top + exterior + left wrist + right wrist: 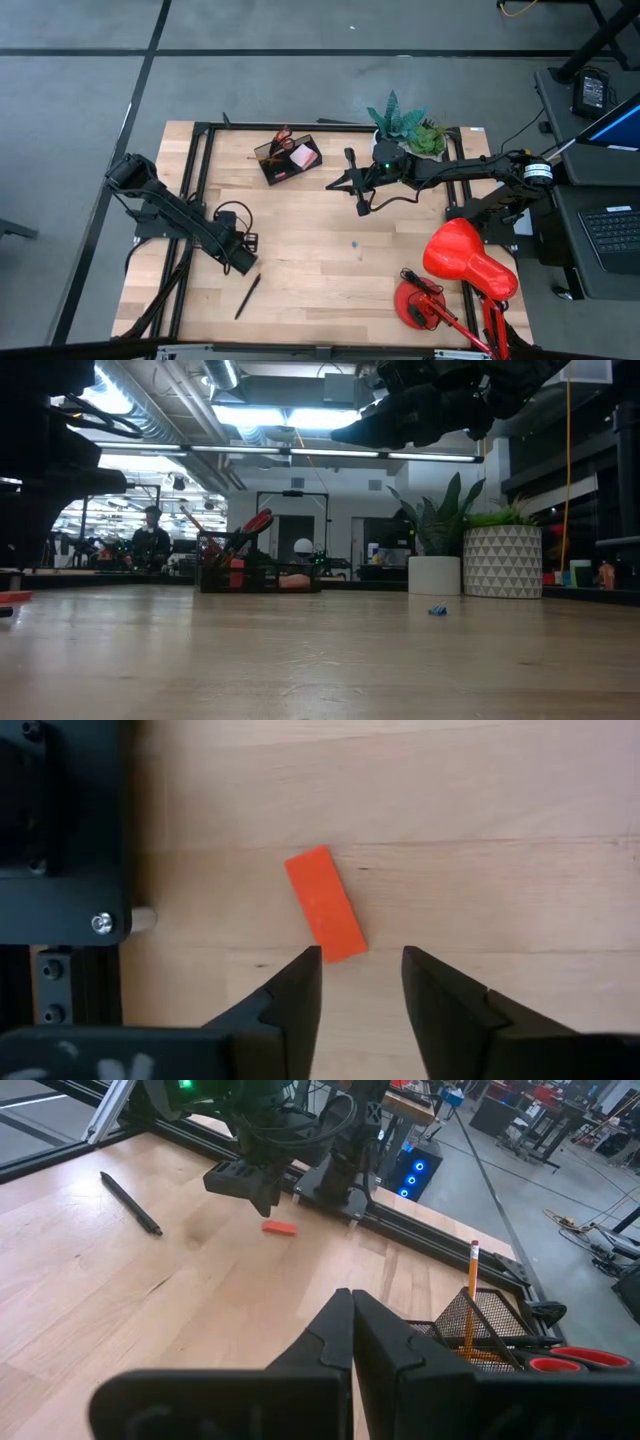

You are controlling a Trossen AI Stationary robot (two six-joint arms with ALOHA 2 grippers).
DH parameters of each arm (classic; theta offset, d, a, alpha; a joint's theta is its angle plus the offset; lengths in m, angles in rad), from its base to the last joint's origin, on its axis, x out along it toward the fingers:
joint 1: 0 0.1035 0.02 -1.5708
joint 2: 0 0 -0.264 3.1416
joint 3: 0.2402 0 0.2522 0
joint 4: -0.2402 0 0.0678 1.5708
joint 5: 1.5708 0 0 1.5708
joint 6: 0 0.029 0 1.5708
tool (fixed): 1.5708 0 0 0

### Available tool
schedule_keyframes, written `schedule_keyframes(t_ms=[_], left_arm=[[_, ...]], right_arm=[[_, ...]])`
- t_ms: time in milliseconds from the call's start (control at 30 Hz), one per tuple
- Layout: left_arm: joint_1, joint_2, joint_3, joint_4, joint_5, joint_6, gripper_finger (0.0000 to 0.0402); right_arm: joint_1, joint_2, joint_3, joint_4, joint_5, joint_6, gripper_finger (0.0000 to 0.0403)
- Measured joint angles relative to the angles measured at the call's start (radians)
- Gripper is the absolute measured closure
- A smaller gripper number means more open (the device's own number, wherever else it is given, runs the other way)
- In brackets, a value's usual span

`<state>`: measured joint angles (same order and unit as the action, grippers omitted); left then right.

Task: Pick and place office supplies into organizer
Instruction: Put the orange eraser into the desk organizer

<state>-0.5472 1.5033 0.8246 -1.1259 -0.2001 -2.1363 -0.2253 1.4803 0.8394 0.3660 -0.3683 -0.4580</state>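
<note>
I see my left end effector (360, 985) released, fingers apart just beside the small flat orange-red rectangular eraser (325, 903). My right end effector (352, 1342) is clenched empty, well apart from that eraser.

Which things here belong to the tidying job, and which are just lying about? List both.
Job: organizer, scissors, pencil, sticky-note pad, eraser, pen.
Lying about: red desk lamp, potted plants, small blue bit.

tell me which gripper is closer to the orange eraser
Left. The left gripper hovers just above the orange eraser, jaws apart. The right gripper is far across the table, nearer the organizer.
</note>
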Motion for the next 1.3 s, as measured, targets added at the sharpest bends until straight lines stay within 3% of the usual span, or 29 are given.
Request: schedule_keyframes(t_ms=[367,1000,1300], left_arm=[[0.000,0.000,0.000,0.010,0.000,-0.020,0.0205],[0.001,0.000,0.000,0.053,-0.012,-0.109,0.0209],[0.002,0.000,-0.061,0.058,0.076,-0.225,0.0218]], right_arm=[[0.000,0.000,0.000,0.000,0.000,0.000,0.0393],[0.000,0.000,0.000,0.002,0.000,0.000,0.0393],[0.000,0.000,0.000,0.003,0.000,0.000,0.0393]])
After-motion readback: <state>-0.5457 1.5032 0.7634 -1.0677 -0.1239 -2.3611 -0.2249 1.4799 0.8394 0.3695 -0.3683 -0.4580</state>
